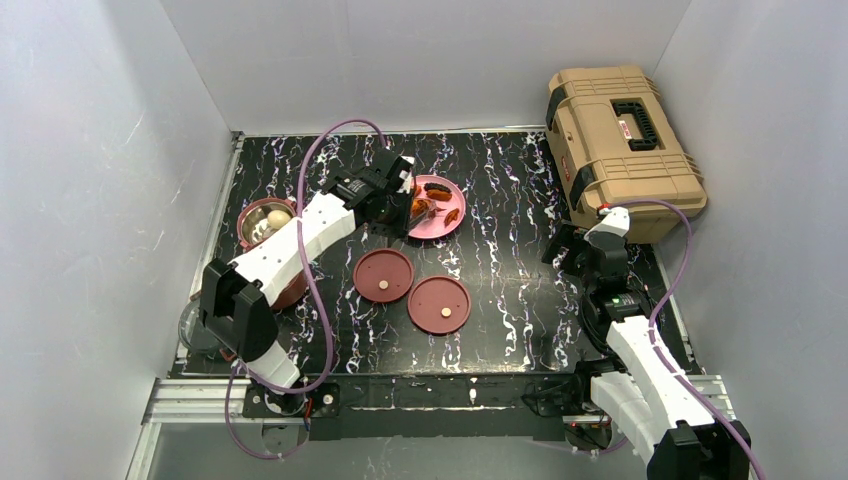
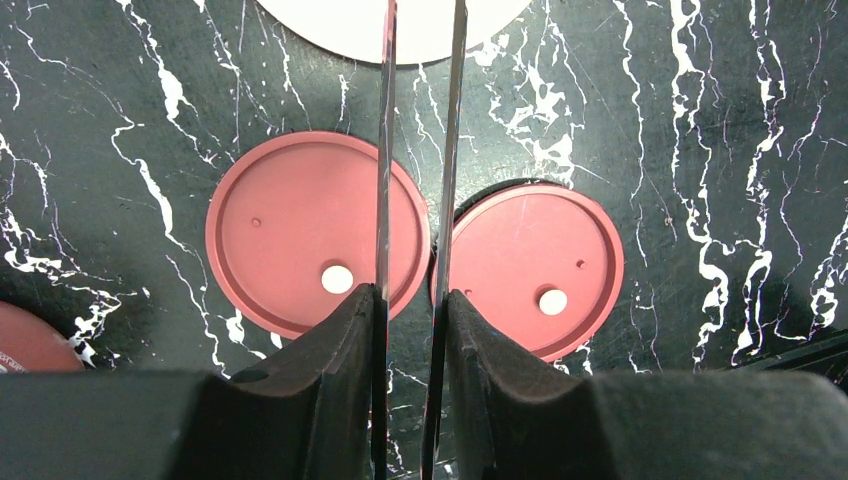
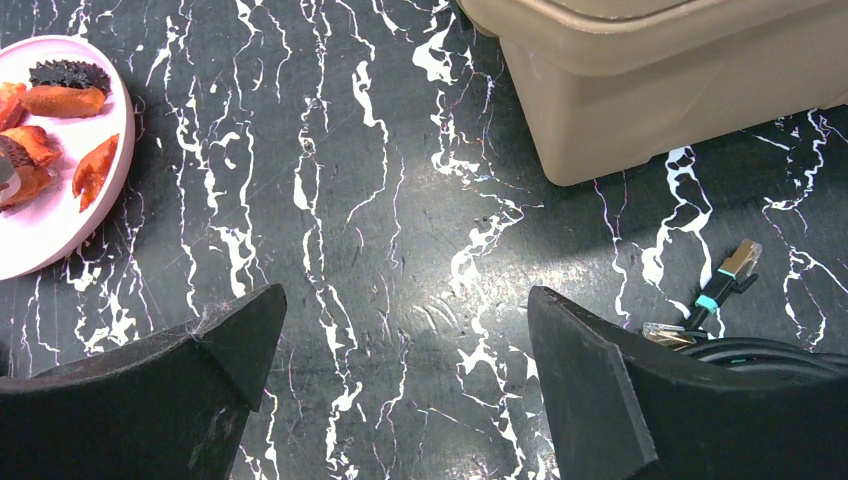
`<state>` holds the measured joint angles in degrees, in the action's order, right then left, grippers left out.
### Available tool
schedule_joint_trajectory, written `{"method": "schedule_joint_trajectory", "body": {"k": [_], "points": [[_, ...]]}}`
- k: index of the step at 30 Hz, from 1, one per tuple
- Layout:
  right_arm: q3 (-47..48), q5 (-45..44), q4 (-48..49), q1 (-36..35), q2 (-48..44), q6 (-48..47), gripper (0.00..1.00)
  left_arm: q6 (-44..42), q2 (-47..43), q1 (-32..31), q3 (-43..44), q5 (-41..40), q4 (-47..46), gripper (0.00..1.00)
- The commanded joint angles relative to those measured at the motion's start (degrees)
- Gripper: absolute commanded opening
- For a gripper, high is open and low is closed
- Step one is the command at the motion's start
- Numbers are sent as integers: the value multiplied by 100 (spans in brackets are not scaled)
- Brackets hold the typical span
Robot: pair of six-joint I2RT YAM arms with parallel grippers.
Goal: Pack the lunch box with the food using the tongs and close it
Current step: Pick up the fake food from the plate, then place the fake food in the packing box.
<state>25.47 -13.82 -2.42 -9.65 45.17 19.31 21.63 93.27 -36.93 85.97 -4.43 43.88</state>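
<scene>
The left gripper [image 2: 410, 300] pinches the slim, dark metal tongs [image 2: 385, 150] at the pink plate [image 1: 437, 230] of glossy orange-red food [image 1: 437, 188], far centre; the thin blades could slip off a slick chunk. The right gripper [image 3: 405, 305] stands spread near the tan toolbox [image 1: 620, 140]. The round maroon lunch box [image 1: 243, 220] sits far left, its flat lids [image 1: 383, 275] nearer

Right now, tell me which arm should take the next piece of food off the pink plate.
Left. The left hand grips the tongs, which reach the pink plate; the right hand is open, empty, beside the tan toolbox.
</scene>
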Motion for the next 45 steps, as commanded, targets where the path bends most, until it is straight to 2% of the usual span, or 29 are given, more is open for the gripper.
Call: {"method": "schedule_joint_trajectory", "body": {"k": [1,8,15,19,28,32,38,45], "points": [[28,-122,268,7,-24,20,100,-27,-472,4,-19,-189,135,16],[36,-129,253,7,-11,20,100,-100,-722,23,-29,-370,310,16],[36,-161,250,7,-57,12,100,-234,-1191,313,-54,-258,613,16],[28,-137,250,7,-63,22,100,-288,-1490,668,-111,122,764,15],[36,-152,250,7,-90,12,100,-607,-2198,1729,-292,436,1474,16],[62,-187,250,8,-96,-5,100,-744,-2458,2091,-259,684,2092,16],[37,-165,250,7,-141,15,100,-923,-2926,2566,-169,235,2934,16],[36,-140,250,7,-154,29,100,-932,-3312,2647,-45,-673,3610,16]]}}
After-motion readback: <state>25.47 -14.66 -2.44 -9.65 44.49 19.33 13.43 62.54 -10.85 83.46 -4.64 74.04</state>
